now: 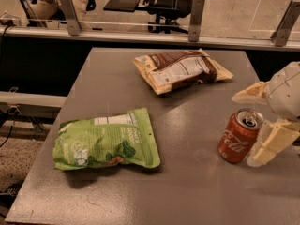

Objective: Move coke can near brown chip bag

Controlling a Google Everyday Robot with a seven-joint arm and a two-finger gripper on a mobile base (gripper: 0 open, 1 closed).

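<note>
The coke can (239, 136) stands upright on the grey table (197, 191) at the right side, red with white script and a silver top. The brown chip bag (180, 70) lies flat at the far middle of the table, label panel up, well apart from the can. My gripper (243, 130) comes in from the right edge and is open. One cream finger (249, 94) is just behind the can and the other (270, 143) is at its right side, so the can stands between them, not squeezed.
A bright green chip bag (105, 139) lies at the near left of the table. A railing with metal posts (196, 13) runs behind the table's far edge, with an office chair (171, 3) beyond it. The table's right edge is close to the can.
</note>
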